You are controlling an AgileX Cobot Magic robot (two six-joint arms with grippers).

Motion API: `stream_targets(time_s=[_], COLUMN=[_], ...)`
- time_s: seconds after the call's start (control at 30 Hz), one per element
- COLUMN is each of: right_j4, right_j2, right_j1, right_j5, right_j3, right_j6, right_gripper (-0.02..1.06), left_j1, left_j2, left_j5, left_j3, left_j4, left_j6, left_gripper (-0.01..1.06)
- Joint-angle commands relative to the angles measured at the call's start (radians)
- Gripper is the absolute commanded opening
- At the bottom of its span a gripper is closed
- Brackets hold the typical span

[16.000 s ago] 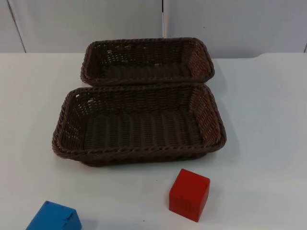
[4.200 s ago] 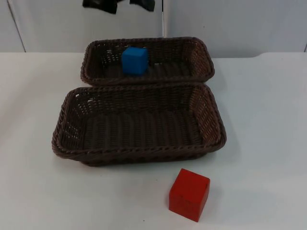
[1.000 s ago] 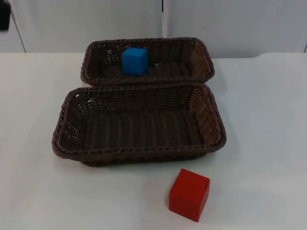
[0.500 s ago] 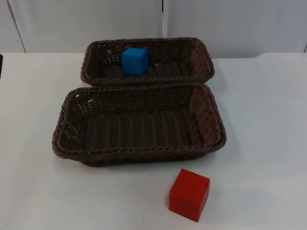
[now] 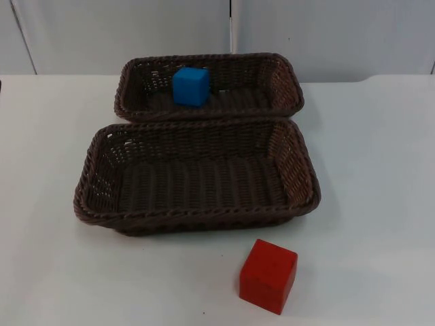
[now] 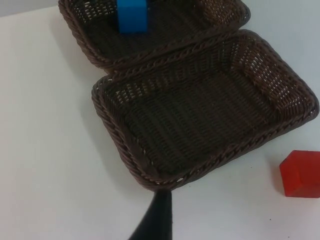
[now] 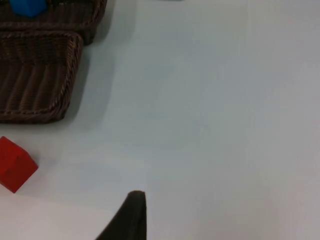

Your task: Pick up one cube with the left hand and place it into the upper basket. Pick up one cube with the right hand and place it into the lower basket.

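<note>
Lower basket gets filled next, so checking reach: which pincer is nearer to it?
Left. The left pincer hangs just off a rim corner of the lower basket; the right pincer is farther off, across bare table.

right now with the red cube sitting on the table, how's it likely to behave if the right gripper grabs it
The red cube looks rigid with flat faces, so it should sit steady rather than roll. Its sharp edges and solid look suggest it won't squash when pinched. It stands turned at an angle to the lower basket, so a badly aligned pinch might twist it.

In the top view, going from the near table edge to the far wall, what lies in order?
Red cube → empty lower brown wicker basket → upper brown wicker basket, holding the blue cube → grey partition wall.
</note>
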Motion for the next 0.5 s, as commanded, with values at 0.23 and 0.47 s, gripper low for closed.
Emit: stream_targets(time_s=[0.23, 0.47], right_j4=[0.008, 0.040], right_j2=[0.303, 0.493], right_j1=[-0.004, -0.004], right_j5=[-0.031, -0.032], right_j3=[-0.117, -0.173], right_j6=[-0.008, -0.011], right_gripper=[1.05, 1.05], left_j1=[-0.001, -0.001], left_j2=[-0.007, -0.007], left_j5=[-0.007, -0.007], left_j3=[0.005, 0.005], left_j4=[-0.020, -0.025], left_j6=[-0.005, -0.005], left_gripper=[0.85, 0.85])
